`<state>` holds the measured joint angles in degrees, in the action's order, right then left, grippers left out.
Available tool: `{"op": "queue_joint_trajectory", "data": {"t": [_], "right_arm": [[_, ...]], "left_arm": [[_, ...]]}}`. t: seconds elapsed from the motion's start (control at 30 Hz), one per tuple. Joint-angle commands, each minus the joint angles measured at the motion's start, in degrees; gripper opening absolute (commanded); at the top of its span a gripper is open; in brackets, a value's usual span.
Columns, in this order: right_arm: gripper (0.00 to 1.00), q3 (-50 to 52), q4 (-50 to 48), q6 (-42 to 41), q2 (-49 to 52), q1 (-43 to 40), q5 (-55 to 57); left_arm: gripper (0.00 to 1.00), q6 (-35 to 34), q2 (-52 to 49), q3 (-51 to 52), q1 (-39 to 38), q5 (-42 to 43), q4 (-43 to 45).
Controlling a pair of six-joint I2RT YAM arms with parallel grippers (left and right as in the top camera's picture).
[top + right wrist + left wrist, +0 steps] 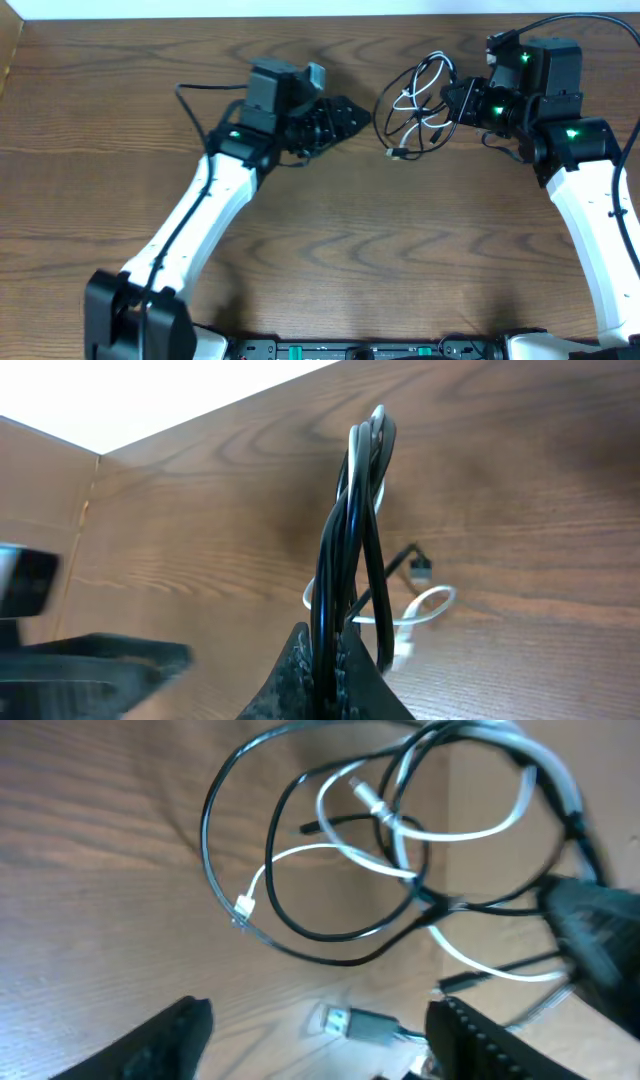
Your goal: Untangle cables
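Black thin cord (204, 830) & shorter white cord (470, 834) are tangled in loops over brown wood table (320, 240) | both clamped by R gripper (335, 655) | L gripper (320, 1040) jaws spread, empty | judged light, limp: to be gripped nr silver plug (362, 1026).

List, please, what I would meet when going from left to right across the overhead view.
left arm → left end effector → tangled cables → right end effector → right arm
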<state>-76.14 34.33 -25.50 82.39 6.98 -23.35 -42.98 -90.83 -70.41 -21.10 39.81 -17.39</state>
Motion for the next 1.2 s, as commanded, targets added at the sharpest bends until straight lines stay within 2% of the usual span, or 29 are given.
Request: {"op": "queue_joint_trajectory", "data": {"t": [0.0, 0.2, 0.37, 0.53, 0.73, 0.83, 1.03, 1.07, 1.1, 1.17], "right_arm": [[0.01, -0.74, -0.31, 0.22, -0.13, 0.13, -1.44], [0.01, -0.74, -1.11, 0.92, -0.13, 0.13, -1.46], [0.01, -0.74, -0.85, 1.81, -0.13, 0.2, -2.36], [0.01, -0.74, 0.2, 2.45, -0.13, 0.2, -2.32], [0.01, -0.74, 0.17, 2.86, -0.11, 0.17, -2.27], [0.01, -0.74, 0.35, 3.13, -0.11, 0.2, -2.27], [0.01, -0.74, 0.63, 3.34, -0.11, 0.17, -2.27], [0.01, -0.74, 0.72, 3.72, -0.11, 0.17, -2.27], [0.01, -0.74, 0.96, 3.98, -0.11, 0.17, -2.25], [0.01, -0.74, 1.99, 4.85, -0.11, 0.17, -1.81]], "left_arm": [[0.79, -5.18, -3.17, 0.0, -0.48, 1.46, 0.22], [0.85, -12.13, -10.08, 0.0, -0.55, 9.46, 2.6], [0.94, -18.75, -16.65, 0.0, -1.62, 15.28, 13.2], [0.96, -24.57, -20.79, 0.0, -3.96, 14.93, 24.94], [0.96, -32.92, -25.57, 0.0, -6.27, 14.38, 30.6], [0.88, -34.29, -26.91, 0.0, -7.41, 14.16, 31.67], [0.82, -34.25, -27.17, 0.0, -10.16, 10.84, 31.85], [0.79, -34.18, -27.17, 0.0, -10.51, 9.94, 31.85], [0.74, -33.99, -27.17, 0.0, -10.78, 8.81, 31.85], [0.5, -32.33, -27.17, 0.0, -10.84, 6.54, 31.85]]}}
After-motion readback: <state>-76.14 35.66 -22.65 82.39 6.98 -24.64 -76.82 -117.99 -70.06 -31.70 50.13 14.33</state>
